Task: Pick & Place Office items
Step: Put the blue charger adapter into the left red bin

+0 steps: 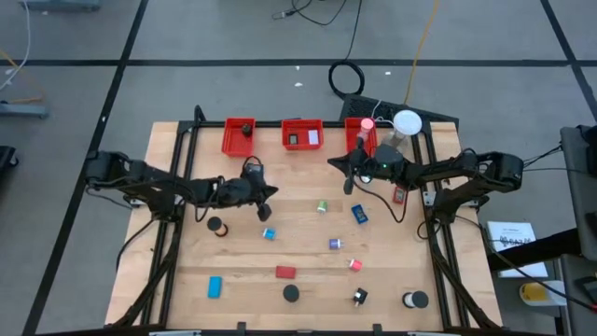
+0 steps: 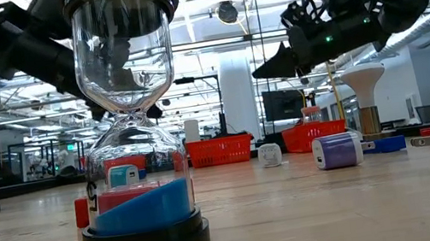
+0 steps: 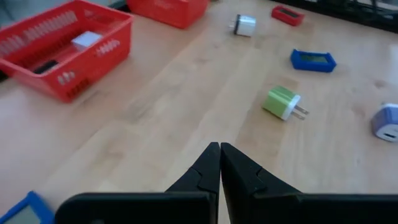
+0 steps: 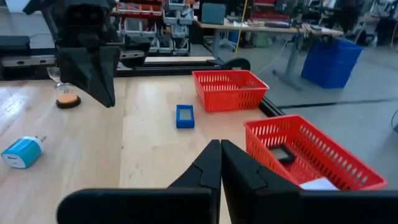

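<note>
Left gripper (image 1: pixel 270 190) and right gripper (image 1: pixel 331 164), fingers pressed together and empty, hover above the tabletop (image 1: pixel 308 252) just in front of three red bins (image 1: pixel 301 135). Office items lie scattered: green plug (image 3: pixel 283 103) near the left gripper, blue block (image 4: pixel 185 116), hourglass (image 2: pixel 126 121).

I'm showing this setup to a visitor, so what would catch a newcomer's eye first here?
Probably the hourglass with blue sand looming right in front of the low camera. Next, the row of three red bins along the table's far edge, with the white round lamp at its right end. Then both dark arms held above the table, left end effector and right end effector shut and empty, over scattered small chargers and blocks.
</note>
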Tool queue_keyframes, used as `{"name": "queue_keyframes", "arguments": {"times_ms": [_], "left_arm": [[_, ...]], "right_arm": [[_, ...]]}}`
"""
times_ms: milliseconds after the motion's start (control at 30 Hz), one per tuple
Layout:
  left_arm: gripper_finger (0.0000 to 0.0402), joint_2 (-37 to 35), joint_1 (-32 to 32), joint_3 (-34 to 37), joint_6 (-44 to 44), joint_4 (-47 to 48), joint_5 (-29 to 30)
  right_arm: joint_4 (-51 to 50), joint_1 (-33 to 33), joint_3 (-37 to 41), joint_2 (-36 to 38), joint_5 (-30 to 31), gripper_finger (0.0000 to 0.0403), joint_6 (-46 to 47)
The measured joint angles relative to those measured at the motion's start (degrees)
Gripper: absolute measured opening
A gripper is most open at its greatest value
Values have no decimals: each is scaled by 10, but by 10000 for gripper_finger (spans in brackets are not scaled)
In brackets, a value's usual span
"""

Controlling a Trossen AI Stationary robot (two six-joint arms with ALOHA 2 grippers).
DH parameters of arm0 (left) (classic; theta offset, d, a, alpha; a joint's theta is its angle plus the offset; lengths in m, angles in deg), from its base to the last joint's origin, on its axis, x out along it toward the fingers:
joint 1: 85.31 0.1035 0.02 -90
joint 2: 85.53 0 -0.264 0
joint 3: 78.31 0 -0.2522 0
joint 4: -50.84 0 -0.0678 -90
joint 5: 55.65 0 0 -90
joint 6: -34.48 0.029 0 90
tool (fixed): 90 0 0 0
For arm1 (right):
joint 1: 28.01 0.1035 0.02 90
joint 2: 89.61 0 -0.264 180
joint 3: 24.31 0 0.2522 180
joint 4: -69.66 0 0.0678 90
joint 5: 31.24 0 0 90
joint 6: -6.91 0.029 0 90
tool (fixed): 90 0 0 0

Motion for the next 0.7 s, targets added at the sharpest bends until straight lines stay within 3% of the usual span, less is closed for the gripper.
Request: {"name": "queue_keyframes", "arguments": {"times_ms": [133, 367, 700], "left_arm": [[12, 0, -24, 0, -10, 2, 34], [12, 0, -27, -2, -40, 15, 6], [13, 0, -36, -119, -46, 213, -12]], "right_arm": [[7, 0, 0, 0, -1, 0, 9], [8, 0, 0, 0, -2, 4, 68], [8, -1, 0, 0, -1, 2, 59]]}}
